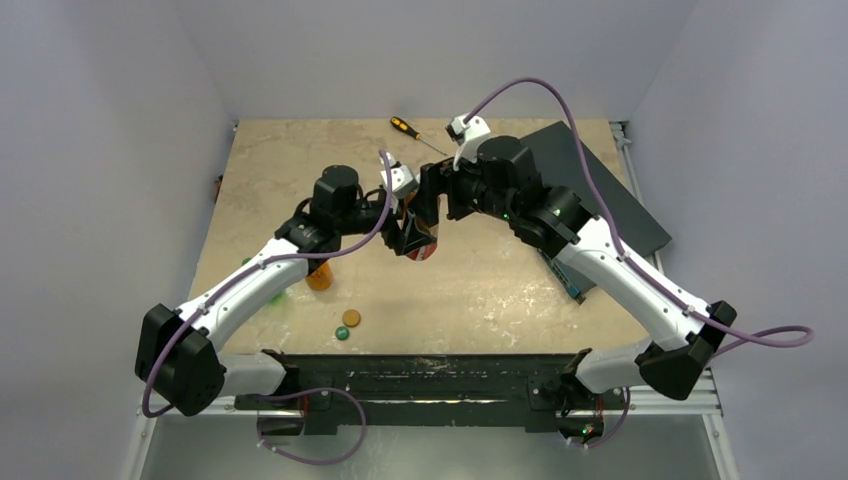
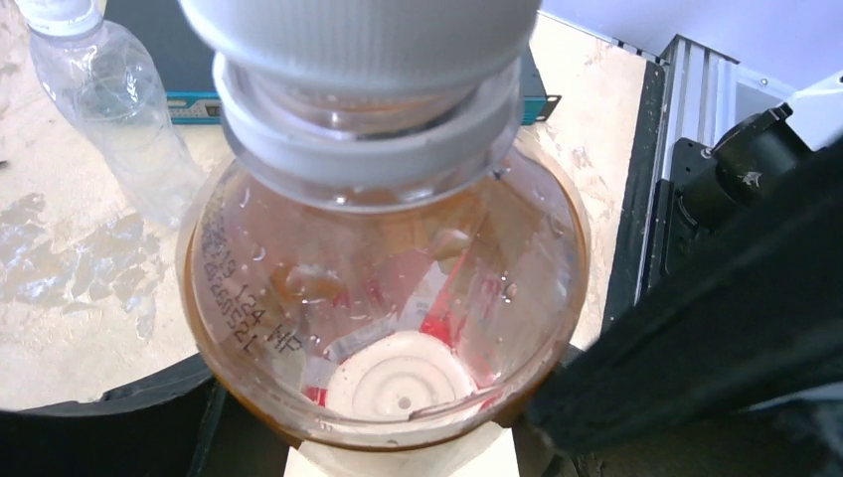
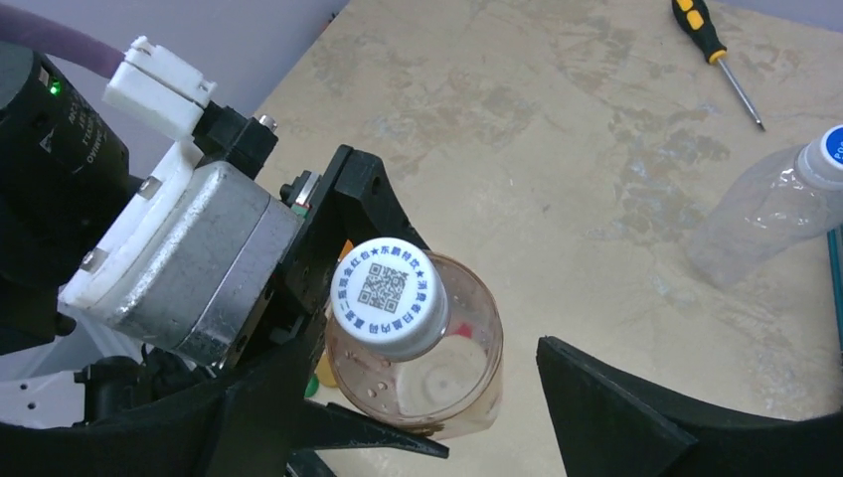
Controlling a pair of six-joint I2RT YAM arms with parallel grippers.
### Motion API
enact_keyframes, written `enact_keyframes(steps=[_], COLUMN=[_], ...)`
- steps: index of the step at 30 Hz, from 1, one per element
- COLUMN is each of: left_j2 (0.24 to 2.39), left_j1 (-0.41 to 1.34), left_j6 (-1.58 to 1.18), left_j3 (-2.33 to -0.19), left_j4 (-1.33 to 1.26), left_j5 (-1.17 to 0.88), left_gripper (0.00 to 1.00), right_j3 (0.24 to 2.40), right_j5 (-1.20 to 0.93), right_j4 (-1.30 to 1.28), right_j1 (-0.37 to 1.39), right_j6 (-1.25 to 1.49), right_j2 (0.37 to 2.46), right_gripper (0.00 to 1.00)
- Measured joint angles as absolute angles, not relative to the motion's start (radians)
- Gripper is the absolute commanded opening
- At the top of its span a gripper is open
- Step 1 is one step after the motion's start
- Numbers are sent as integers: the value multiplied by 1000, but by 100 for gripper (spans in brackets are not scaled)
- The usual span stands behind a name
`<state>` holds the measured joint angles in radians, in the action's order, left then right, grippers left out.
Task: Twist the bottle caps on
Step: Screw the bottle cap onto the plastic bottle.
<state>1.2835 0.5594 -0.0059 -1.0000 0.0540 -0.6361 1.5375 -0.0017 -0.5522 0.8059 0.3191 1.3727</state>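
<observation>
My left gripper (image 1: pixel 408 240) is shut on a clear, brown-tinted bottle with a red label (image 1: pixel 425 247) and holds it upright above the table's middle. A white cap printed with a code (image 3: pixel 388 296) sits on its neck. The bottle (image 2: pixel 388 288) fills the left wrist view, with the cap (image 2: pixel 368 40) at the top. My right gripper (image 3: pixel 418 397) is open just above it. Its fingers (image 3: pixel 616 417) stand wide on both sides of the cap and do not touch it. An orange cap (image 1: pixel 351 318) and a dark green cap (image 1: pixel 342 333) lie near the front edge.
An amber-orange bottle (image 1: pixel 318 276) and a green bottle (image 1: pixel 275 296) lie under my left arm. A clear capped bottle (image 3: pixel 765 209) stands on the table to the right. A black-and-orange screwdriver (image 1: pixel 405 127) lies at the back. A black slab (image 1: pixel 600 190) covers the right side.
</observation>
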Motion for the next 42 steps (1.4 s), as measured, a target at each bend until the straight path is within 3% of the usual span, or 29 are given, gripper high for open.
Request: enact_keyframes(steps=[8, 18, 26, 36, 42], left_j2=[1284, 1290, 1290, 1290, 1292], left_j1=[563, 551, 548, 545, 545], left_j6=[-10, -40, -73, -114, -133], left_j3=[-1000, -1000, -1000, -1000, -1000], left_j4=[39, 23, 23, 17, 2], left_j5=[-672, -740, -850, -1001, -1052], left_gripper=[0, 0, 0, 0, 0], right_j3=[1427, 1289, 1269, 1258, 1250], right_j5=[-58, -389, -639, -913, -1063], right_j4=[-503, -342, -104, 146, 310], right_j1=[788, 640, 526, 500, 496], right_j6=[287, 245, 278, 374, 479], right_j2=[1259, 1097, 1154, 1283, 1349], right_gripper=[99, 99, 80, 83, 77])
